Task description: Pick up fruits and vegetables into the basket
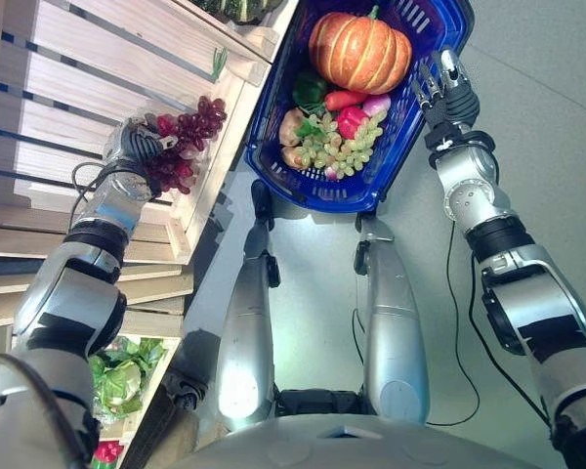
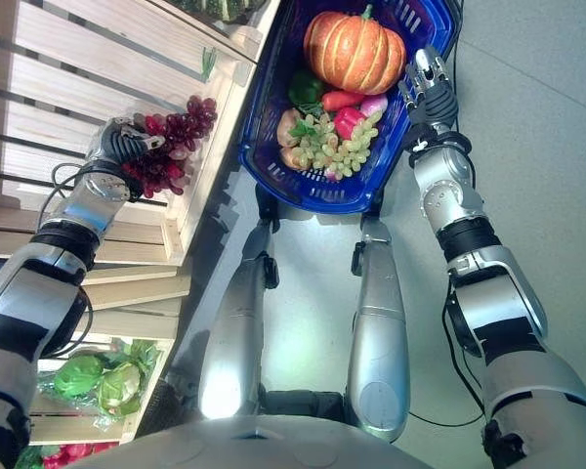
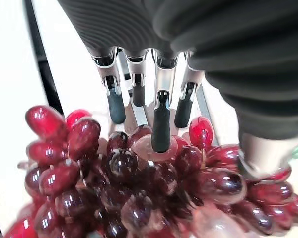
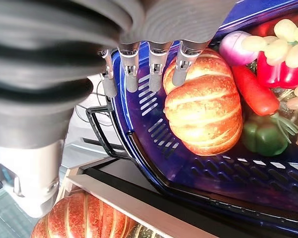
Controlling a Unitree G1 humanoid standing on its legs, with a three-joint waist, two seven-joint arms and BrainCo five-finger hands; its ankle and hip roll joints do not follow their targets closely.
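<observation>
The left hand (image 1: 140, 143) has its fingers curled on the red grapes (image 1: 184, 142) at 9 o'clock from the basket (image 1: 273, 127); the bunch looks soft, floppy and probably light, so hold near the stem; the right hand (image 1: 447, 90), fingers straight, rests at the basket's 3 o'clock rim.

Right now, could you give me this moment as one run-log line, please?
left hand: partly open on red grapes at crate | right hand: open, beside blue basket | basket: pumpkin, green grapes

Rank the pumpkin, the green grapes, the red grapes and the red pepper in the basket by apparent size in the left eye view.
1. pumpkin
2. red grapes and green grapes: look alike, unranked
3. red pepper

The left hand covers part of the red grapes.
</observation>
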